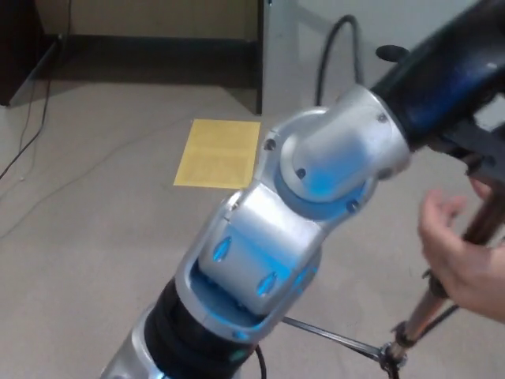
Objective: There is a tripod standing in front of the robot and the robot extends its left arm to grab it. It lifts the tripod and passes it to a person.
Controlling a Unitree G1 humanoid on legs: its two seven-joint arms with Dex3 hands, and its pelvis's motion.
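Across the middle of my head view runs one robot arm, my left arm [300, 205], rising from the bottom edge towards the upper right. Its silver elbow joints fill most of the picture, and the black forearm beyond them runs out at the right edge. My left hand [473, 142] shows only as a dark shape at the end of that forearm, against the top of the tripod; I cannot tell whether its fingers are closed on anything. My right hand does not show at all.

I count one tripod [442, 296], low at the right. Its centre column slants up towards the right edge, brownish and blurred. Two thin legs are visible spreading from a hub near the bottom: one runs left along the floor [95, 205] under my arm, another runs up to the right. Its head is out of view past the right edge.

One person's hand [461, 253] comes in from the right edge, fingers curled around the column, touching it.

On the beige floor lies one yellow sheet [218, 153], well apart from the tripod. One black cable [331, 47] arcs up behind my elbow.
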